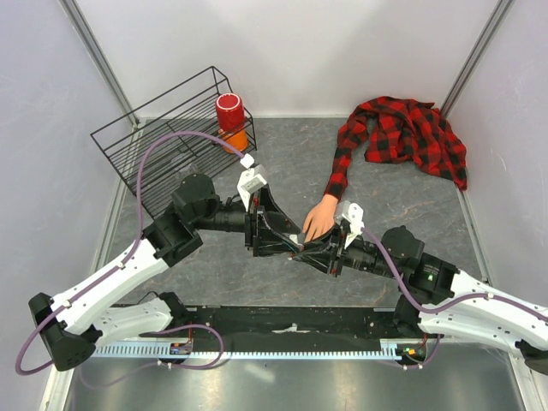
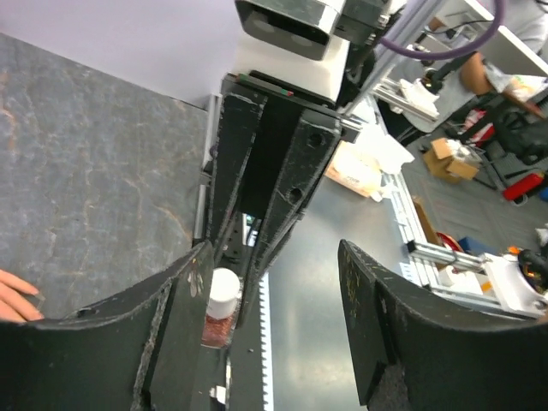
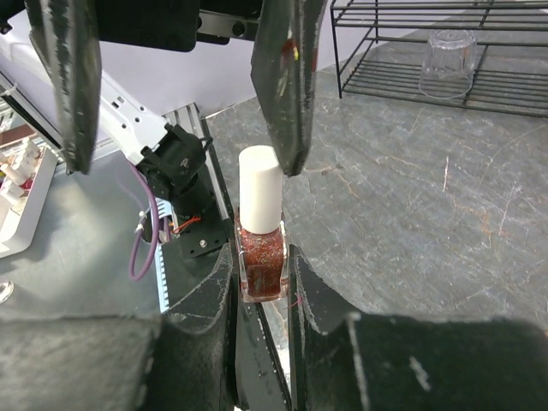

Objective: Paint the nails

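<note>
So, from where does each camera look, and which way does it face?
Top external: above and behind the arm bases, looking down at the table; both arms show, meeting at the mannequin hand.
Left wrist: on the left arm, looking between the open left jaws at the polish bottle, held in the right jaws.
Right wrist: on the right arm, looking over the right jaws, shut on the bottle, toward the wire rack.
Shared: both wrist views show the bottle.
</note>
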Action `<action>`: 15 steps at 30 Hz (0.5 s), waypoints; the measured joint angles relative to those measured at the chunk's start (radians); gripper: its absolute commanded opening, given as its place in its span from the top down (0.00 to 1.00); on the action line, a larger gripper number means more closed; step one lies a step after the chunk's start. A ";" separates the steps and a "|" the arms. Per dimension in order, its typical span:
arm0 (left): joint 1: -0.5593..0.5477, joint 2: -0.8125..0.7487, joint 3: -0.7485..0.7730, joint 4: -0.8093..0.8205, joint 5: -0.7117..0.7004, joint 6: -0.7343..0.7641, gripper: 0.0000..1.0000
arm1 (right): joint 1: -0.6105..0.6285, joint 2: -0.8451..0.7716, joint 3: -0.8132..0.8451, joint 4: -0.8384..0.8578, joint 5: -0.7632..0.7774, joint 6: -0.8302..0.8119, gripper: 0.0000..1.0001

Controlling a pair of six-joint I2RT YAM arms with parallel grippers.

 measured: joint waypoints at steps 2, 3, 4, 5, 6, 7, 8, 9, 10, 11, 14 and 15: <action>-0.012 0.006 0.015 -0.030 -0.031 0.024 0.33 | 0.000 -0.003 0.007 -0.011 0.000 0.000 1.00; -0.014 0.007 0.019 -0.045 -0.045 0.033 0.33 | 0.000 -0.005 0.008 -0.012 0.000 0.000 1.00; -0.015 0.007 0.022 -0.060 -0.061 0.040 0.33 | -0.001 -0.007 0.010 -0.014 0.000 0.000 1.00; -0.016 0.008 0.024 -0.073 -0.074 0.047 0.33 | -0.003 -0.011 0.012 -0.014 0.000 0.000 1.00; -0.017 0.008 0.024 -0.081 -0.084 0.051 0.33 | -0.003 -0.015 0.013 -0.014 0.000 0.000 1.00; -0.018 0.009 0.024 -0.089 -0.092 0.055 0.33 | -0.003 -0.018 0.014 -0.015 0.000 0.000 1.00; -0.018 0.009 0.024 -0.097 -0.098 0.058 0.34 | -0.003 -0.022 0.015 -0.014 0.000 0.000 1.00; -0.020 0.009 0.025 -0.105 -0.108 0.061 0.34 | -0.003 -0.025 0.018 -0.016 0.001 0.000 1.00; -0.021 0.010 0.027 -0.110 -0.111 0.063 0.37 | -0.003 -0.026 0.021 -0.016 0.001 -0.001 1.00; -0.022 0.013 0.030 -0.116 -0.111 0.064 0.38 | -0.003 -0.027 0.026 -0.016 0.002 -0.002 1.00; -0.026 0.022 0.035 -0.118 -0.111 0.064 0.51 | -0.003 -0.024 0.040 -0.016 0.001 -0.003 1.00; -0.027 0.025 0.035 -0.118 -0.109 0.064 0.55 | -0.003 -0.021 0.045 -0.015 0.001 -0.005 1.00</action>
